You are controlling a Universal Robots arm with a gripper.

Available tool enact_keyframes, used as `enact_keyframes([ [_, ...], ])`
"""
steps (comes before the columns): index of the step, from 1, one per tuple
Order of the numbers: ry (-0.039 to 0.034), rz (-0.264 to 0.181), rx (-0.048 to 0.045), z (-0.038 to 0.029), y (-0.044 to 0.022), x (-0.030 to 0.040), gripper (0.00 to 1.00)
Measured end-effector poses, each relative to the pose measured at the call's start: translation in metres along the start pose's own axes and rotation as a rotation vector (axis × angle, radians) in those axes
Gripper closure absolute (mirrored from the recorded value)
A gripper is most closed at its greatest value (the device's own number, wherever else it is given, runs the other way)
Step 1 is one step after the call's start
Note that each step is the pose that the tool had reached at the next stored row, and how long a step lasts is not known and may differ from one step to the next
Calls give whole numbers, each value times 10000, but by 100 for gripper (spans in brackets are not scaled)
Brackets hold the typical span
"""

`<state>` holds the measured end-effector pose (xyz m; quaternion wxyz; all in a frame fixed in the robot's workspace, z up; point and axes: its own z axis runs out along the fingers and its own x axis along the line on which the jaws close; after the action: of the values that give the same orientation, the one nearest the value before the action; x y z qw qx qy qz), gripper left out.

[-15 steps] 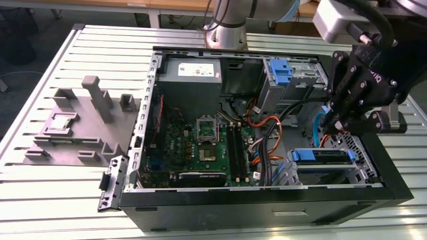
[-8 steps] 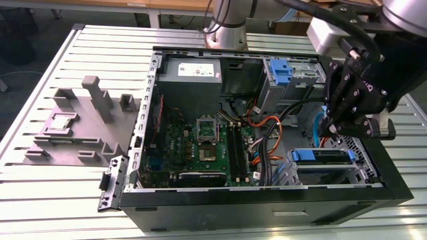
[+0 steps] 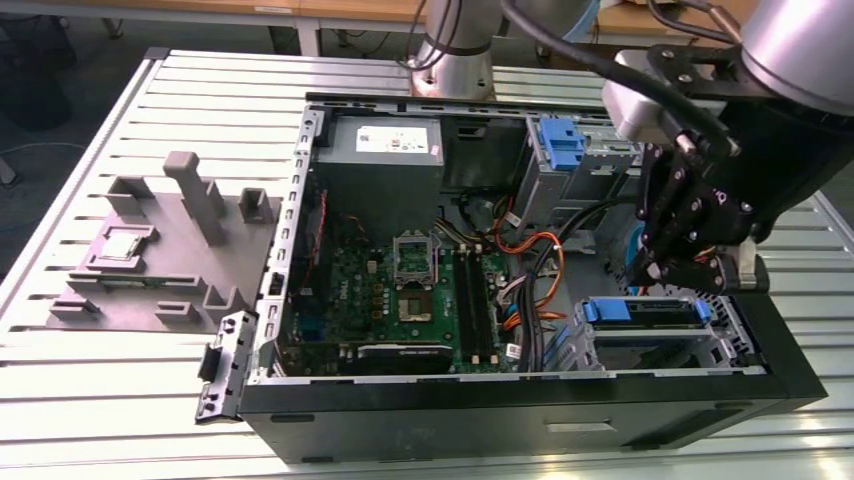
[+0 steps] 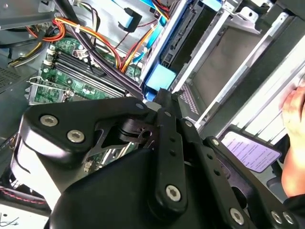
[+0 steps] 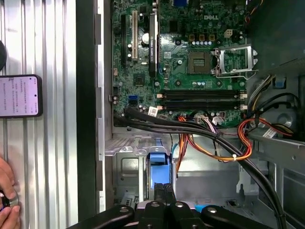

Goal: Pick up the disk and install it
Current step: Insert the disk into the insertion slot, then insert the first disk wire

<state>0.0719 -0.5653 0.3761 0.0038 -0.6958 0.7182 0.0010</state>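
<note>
One disk [image 3: 643, 311] concerns us. It stands on edge in the drive cage [image 3: 657, 352], directly under the jaws, and we can see no more of it than its dark edge and the blue end of its carrier frame. The first wrist view shows the two fingertips [image 5: 159, 192] pressed together with nothing between them. They are lined up on that blue strip, which runs on just past them. We cannot tell whether the tips touch the frame or stop just short of it.

We judge the disk to be stiff and dense for its bulk, with smooth metal faces that would slide in a light pinch. The plastic frame around it will likely flex a little. It should not be knocked or dropped, and a skewed push would probably jam it against the cage walls. The best hold looks to be across the frame's blue end. While it sits this deep, the exposed blue end is the only place to grip, because its faces are shut in by the cage.

Orange and black cables [image 5: 214, 151] cross the case floor close beside the jaws, near enough to snag. Further off lies the green motherboard [image 3: 400, 290]. The black computer case [image 3: 534, 412] encloses all of this and rests on the slatted tabletop [image 3: 120, 405]. Well clear of the jaws, outside the case wall, a phone [image 5: 19, 95] lies on the slats next to a person's hand [image 5: 6, 193].
</note>
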Motion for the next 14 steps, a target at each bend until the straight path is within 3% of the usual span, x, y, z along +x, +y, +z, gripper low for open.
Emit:
enact_keyframes([
  [7, 0, -10, 0, 125, 0, 1, 90],
  [9, 3, -10, 0, 130, 0, 1, 90],
  [11, -3, -11, 138, 132, 0, 1, 90],
  [14, -3, -11, 139, 132, 0, 1, 90],
])
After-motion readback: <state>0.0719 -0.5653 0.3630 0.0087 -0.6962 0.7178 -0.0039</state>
